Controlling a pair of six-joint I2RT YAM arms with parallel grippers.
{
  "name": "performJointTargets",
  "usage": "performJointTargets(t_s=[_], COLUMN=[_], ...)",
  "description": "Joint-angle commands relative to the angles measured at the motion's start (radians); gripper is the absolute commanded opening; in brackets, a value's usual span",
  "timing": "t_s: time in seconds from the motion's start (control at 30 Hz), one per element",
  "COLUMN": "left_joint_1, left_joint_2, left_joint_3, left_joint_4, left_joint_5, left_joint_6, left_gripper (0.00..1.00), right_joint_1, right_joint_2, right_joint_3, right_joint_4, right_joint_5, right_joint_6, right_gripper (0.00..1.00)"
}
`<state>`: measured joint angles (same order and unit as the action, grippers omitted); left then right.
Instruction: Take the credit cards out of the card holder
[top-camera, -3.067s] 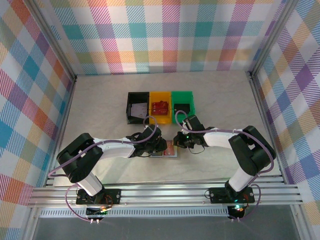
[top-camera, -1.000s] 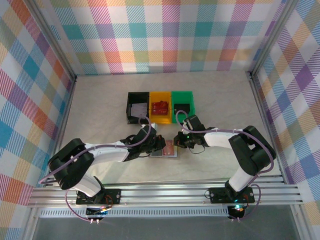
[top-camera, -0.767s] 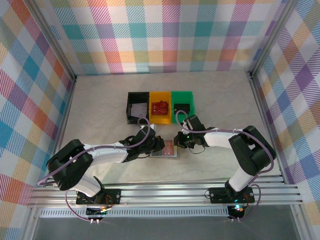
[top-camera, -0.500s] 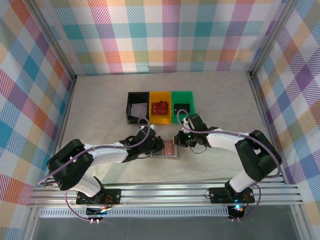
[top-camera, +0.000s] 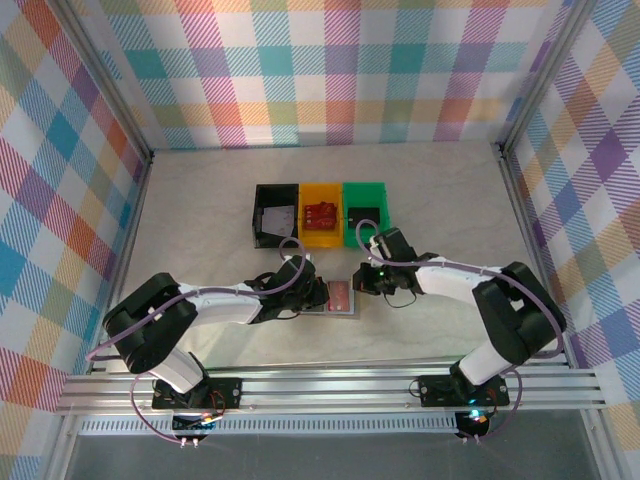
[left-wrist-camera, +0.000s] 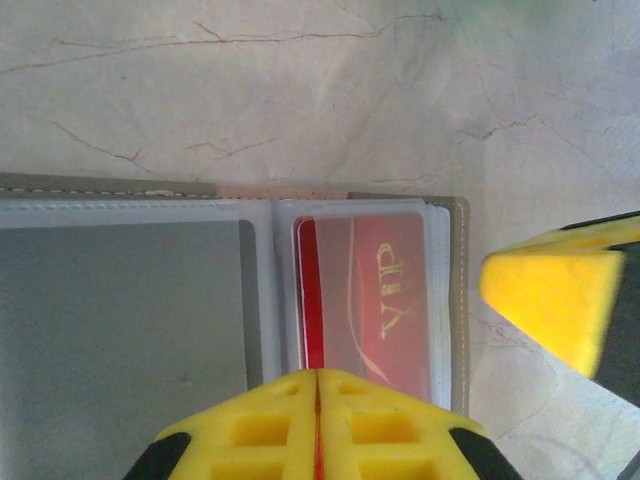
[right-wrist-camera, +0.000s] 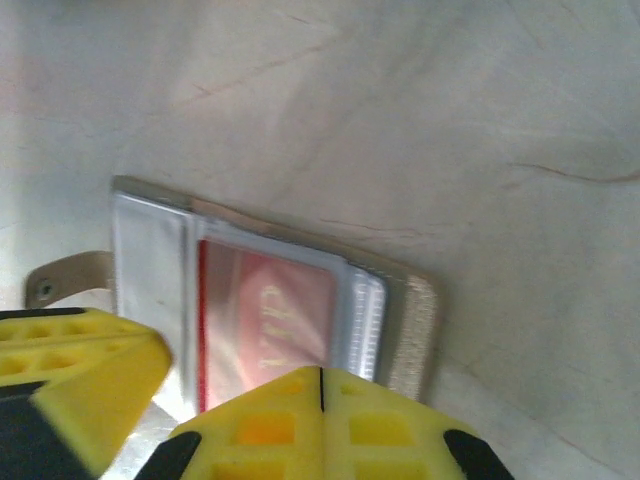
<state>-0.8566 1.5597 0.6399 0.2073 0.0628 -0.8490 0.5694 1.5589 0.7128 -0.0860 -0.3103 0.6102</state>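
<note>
The grey card holder lies open on the table in front of the bins. In the left wrist view its left panel is plain grey, and a red credit card marked VIP sits in the clear right pocket. My left gripper is shut at the pocket's near edge, with a thin red strip of that card showing between its jaws. My right gripper is shut with nothing between its jaws, its tip moving at the holder's right edge, next to the red card. From above, both grippers, left and right, meet at the holder.
Three bins stand in a row just behind the holder: black, yellow with a red object inside, and green. Plaid walls close in the left, back and right of the table. A metal rail runs along the near edge.
The left arm has stayed at the holder, and its jaws have closed further. The right gripper stays shut at the holder's right side.
</note>
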Motion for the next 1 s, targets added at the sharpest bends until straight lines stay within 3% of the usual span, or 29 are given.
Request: performJointTargets(t_s=[0.0,0.3,0.97], left_joint_1=[-0.01,-0.012,-0.014], left_joint_2=[0.009,0.029,0.066], left_joint_3=[0.03,0.047,0.07], left_joint_4=[-0.029,-0.046,-0.072], left_joint_5=[0.0,-0.006,-0.011], left_joint_6=[0.007,0.016,0.039], left_gripper=[0.14,0.22,0.24], right_joint_1=[-0.005,-0.005,-0.005], right_joint_2=[0.034,0.097,0.127], right_joint_3=[0.021,0.034,0.042], right_joint_4=[-0.036,-0.031,-0.015], right_joint_5=[0.003,-0.018,-0.043], right_joint_6=[0.001,0.025,0.029], right_gripper=[0.0,0.0,0.0])
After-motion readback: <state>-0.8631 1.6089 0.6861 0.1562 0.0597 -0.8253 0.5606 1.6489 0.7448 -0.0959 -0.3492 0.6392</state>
